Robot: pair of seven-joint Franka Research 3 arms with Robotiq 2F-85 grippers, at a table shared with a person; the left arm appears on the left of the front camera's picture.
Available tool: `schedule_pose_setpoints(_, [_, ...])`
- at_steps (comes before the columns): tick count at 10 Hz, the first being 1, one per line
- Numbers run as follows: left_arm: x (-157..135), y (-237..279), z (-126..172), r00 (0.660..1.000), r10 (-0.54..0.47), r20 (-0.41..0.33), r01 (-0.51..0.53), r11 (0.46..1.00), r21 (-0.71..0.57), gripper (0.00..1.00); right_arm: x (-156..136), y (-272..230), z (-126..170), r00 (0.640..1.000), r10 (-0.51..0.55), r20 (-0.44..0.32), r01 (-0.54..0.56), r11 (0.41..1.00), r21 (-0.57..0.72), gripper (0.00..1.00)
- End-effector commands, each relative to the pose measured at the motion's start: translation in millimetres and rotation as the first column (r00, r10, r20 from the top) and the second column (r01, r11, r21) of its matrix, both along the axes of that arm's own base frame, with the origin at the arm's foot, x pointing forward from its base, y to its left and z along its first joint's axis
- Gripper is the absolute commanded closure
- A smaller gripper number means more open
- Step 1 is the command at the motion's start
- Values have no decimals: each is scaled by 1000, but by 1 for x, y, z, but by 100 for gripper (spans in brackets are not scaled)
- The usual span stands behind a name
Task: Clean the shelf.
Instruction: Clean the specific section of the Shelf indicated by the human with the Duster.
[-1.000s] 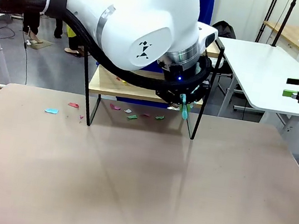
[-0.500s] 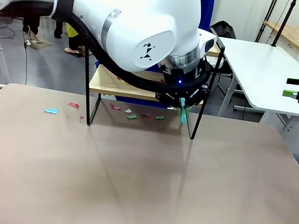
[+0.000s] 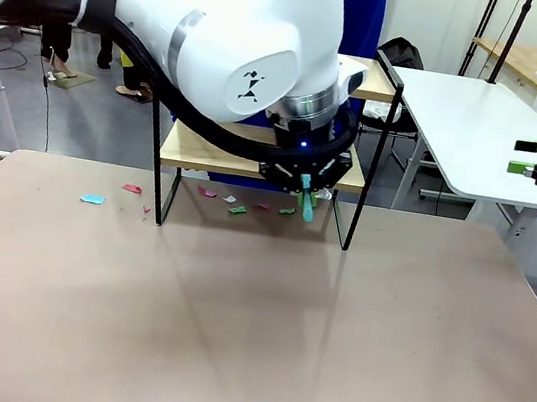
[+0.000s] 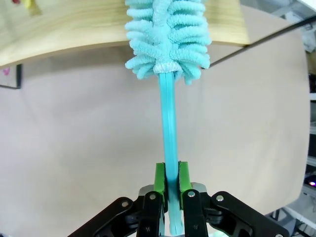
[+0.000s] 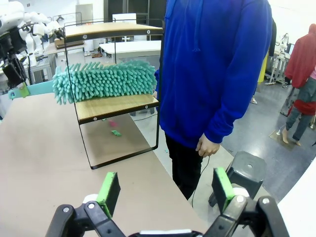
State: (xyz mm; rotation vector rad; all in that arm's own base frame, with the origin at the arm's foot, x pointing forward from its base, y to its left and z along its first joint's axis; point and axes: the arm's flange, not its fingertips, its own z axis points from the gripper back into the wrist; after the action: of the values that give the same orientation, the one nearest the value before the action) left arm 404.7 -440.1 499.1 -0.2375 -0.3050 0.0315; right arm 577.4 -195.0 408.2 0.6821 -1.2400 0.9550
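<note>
Change over the last second: the left arm's wrist has slid leftward along the front of the shelf, carrying the handle of the teal microfibre duster from near the right front leg toward the middle of the lower board. The shelf itself has not shifted. The paper scraps on the bench beneath it lie where they lay.

Reading: a sweep stroke across the lower board is under way, right to left. The litter already on the bench suggests the wiping works. A yellow scrap lies on the board off to one side of the duster head, so the job is judged unfinished.

Left tool: green pads pressed onto the duster's thin handle, the fluffy head resting on the lower board. Right tool: fingers spread wide, holding nothing, parked high beyond the bench's right edge.

Shelf: stands at the bench's far edge, left of centre, all four slim black legs on the bench top. It has two pale wooden boards in a thin black frame. The upper board looks bare. Behind it a person in a blue hoodie stands close, hand hanging loose.
</note>
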Motion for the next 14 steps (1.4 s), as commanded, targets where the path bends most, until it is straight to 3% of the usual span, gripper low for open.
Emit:
schedule_pose_setpoints(1, [-10, 26, -2, 999, 47, -17, -46, 998, 46, 87, 0, 2, 2, 1000, 2, 4, -2, 1000, 0, 0])
schedule_pose_setpoints(6, [-25, 87, 2, 979, 204, -17, -195, 954, 227, 87, 0, 2, 2, 1000, 2, 4, -2, 1000, 0, 0])
schedule_pose_setpoints(8, [-36, 114, 6, 954, 300, -14, -277, 895, 349, 87, 0, 2, 2, 1000, 2, 4, -2, 1000, 0, 0])
schedule_pose_setpoints(10, [-45, 130, 11, 912, 410, 10, -365, 800, 476, 87, 0, 2, 2, 1000, 2, 4, -2, 1000, 0, 0])
schedule_pose_setpoints(12, [-49, 121, 24, 931, 346, 116, -363, 849, 383, 87, 0, 2, 2, 1000, 2, 4, -2, 1000, 0, 0])
schedule_pose_setpoints(14, [-55, 112, 40, 965, 207, 163, -237, 952, 196, 87, 0, 2, 2, 1000, 2, 4, -2, 1000, 0, 0])
